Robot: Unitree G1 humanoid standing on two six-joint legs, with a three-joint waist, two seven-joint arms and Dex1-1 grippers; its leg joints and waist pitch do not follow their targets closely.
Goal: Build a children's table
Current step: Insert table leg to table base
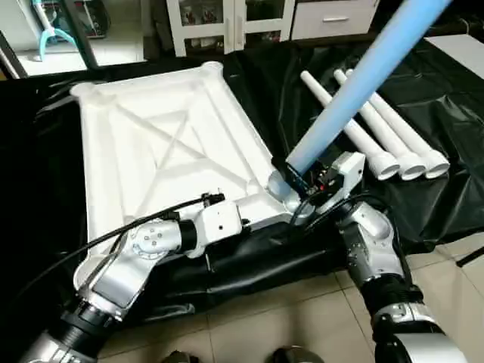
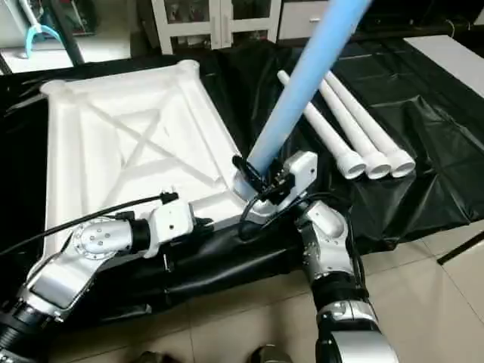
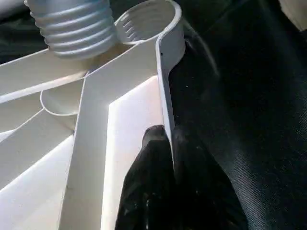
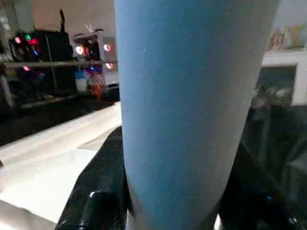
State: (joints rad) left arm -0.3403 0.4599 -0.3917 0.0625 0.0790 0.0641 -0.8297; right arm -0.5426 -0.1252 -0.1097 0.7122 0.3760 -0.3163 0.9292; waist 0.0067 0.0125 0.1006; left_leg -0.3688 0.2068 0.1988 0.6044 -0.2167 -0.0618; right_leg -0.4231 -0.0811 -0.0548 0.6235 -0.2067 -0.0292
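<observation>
Left gripper (image 3: 165,158) pinched on tabletop (image 1: 159,136) near rim. Right gripper (image 1: 291,181) clamped around table leg (image 1: 355,83), threaded end at near-right corner socket (image 3: 146,21). Beyond, three spare legs (image 1: 378,128) lying on black sheet (image 1: 446,113).

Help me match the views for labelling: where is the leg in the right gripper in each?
Left eye view: held leg slants from upper right to centre.
Right eye view: same slant, top centre.
Left wrist view: ribbed end beside corner socket.
Right wrist view: close up, between fingers.
Landmark: that corner socket.
</observation>
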